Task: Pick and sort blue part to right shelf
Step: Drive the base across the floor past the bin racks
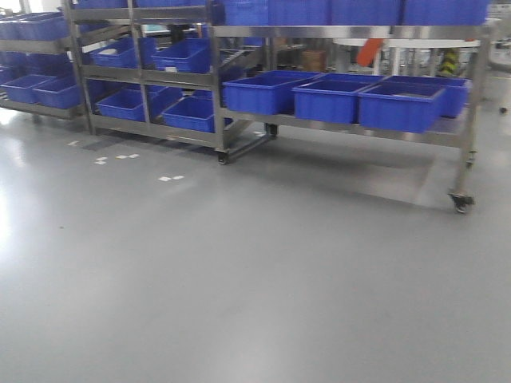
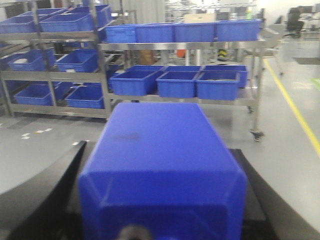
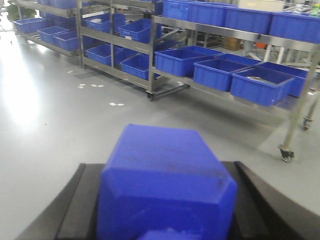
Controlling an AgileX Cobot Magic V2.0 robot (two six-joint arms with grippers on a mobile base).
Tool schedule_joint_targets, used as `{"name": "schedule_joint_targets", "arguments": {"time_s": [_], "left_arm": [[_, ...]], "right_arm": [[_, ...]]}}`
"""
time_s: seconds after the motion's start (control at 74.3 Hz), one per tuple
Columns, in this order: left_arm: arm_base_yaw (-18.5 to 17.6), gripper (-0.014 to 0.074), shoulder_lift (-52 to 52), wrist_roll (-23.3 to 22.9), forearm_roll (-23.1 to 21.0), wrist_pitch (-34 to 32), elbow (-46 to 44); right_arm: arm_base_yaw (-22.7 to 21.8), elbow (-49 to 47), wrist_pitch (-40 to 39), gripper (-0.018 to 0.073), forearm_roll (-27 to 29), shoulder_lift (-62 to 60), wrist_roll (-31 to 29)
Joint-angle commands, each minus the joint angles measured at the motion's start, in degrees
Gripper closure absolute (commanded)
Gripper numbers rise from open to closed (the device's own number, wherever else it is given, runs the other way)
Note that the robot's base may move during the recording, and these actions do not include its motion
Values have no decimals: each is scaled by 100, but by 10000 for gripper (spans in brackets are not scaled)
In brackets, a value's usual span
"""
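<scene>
In the left wrist view a big blue part point(image 2: 162, 175) fills the gap between the black fingers point(image 2: 60, 190) of my left gripper point(image 2: 161, 147), which press on both its sides. The right wrist view shows the same kind of blue part point(image 3: 167, 185) clamped in my right gripper point(image 3: 161, 164). The right shelf point(image 1: 447, 137) is a steel rack on wheels across the grey floor, its lower level carrying three large blue bins point(image 1: 331, 100). It also shows ahead in the left and right wrist views. Neither arm appears in the front view.
A taller steel rack point(image 1: 144, 80) with several tilted blue bins stands left of the shelf. Its foot point(image 1: 243, 150) sticks out onto the floor. White tape marks point(image 1: 169, 178) dot the grey floor. A caster point(image 1: 461, 203) holds the shelf's right leg. A yellow floor line point(image 2: 295, 110) runs right.
</scene>
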Motion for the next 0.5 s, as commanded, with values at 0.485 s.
{"name": "schedule_joint_targets", "arguments": {"time_s": [0.485], "left_arm": [[-38, 283, 87, -2, 10, -491, -166]], "right_arm": [[-10, -158, -534, 223, -144, 98, -34]]}}
